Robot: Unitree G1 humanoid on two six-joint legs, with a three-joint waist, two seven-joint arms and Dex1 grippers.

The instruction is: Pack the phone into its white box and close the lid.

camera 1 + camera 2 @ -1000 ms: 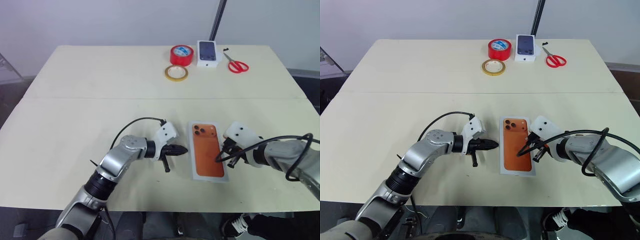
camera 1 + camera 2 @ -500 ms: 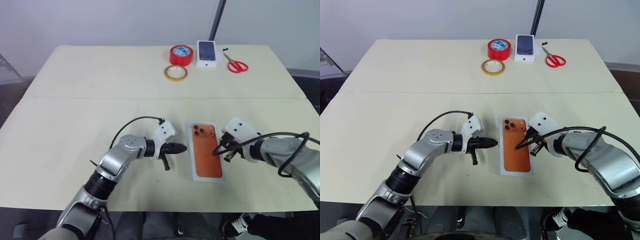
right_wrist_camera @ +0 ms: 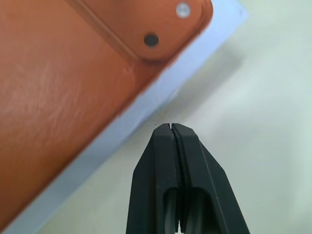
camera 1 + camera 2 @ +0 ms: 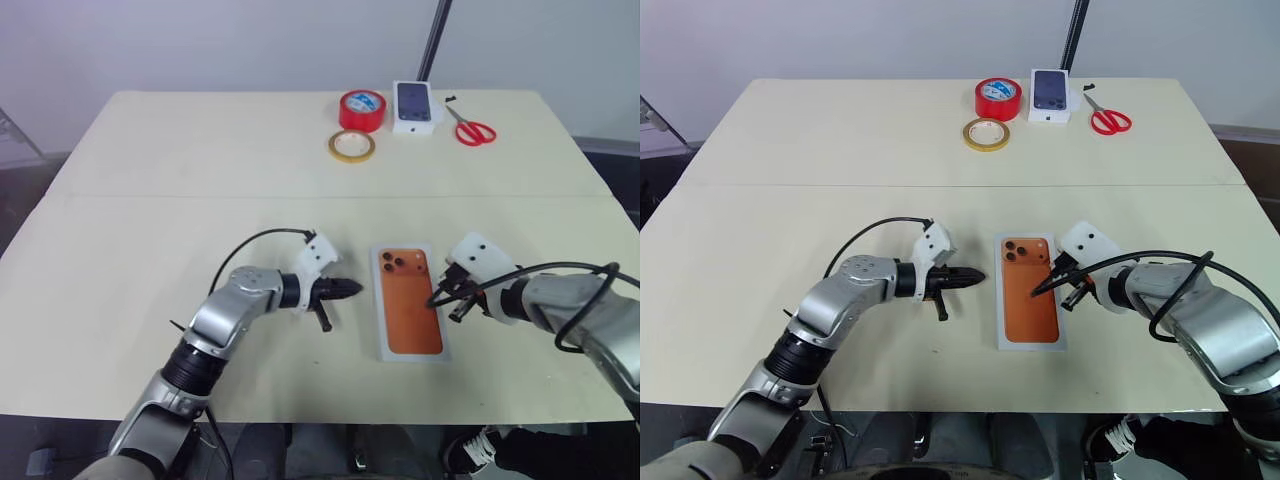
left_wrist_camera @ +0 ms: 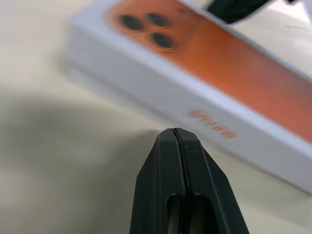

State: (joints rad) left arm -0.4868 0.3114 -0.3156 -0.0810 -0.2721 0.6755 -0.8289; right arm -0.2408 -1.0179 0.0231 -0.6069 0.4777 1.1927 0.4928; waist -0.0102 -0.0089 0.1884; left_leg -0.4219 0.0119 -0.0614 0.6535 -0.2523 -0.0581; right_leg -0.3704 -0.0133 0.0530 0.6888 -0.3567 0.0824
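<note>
The lid, white with an orange phone picture on top, lies flat near the table's front edge. Its white side wall with orange lettering faces my left wrist view. The phone and the white box are hidden; nothing of them shows apart from the lid. My left gripper is shut and empty, pointing at the lid's left side with a small gap between. My right gripper is shut and empty, its tip just off the lid's right edge.
At the table's far edge stand a red tape roll, a yellowish tape ring, a small box with a dark phone picture and red scissors. A dark pole rises behind them.
My left gripper has drawn back to the left, away from the lid. The lid has slid slightly left. The right gripper's tip has crept a little up along the lid's right edge.
</note>
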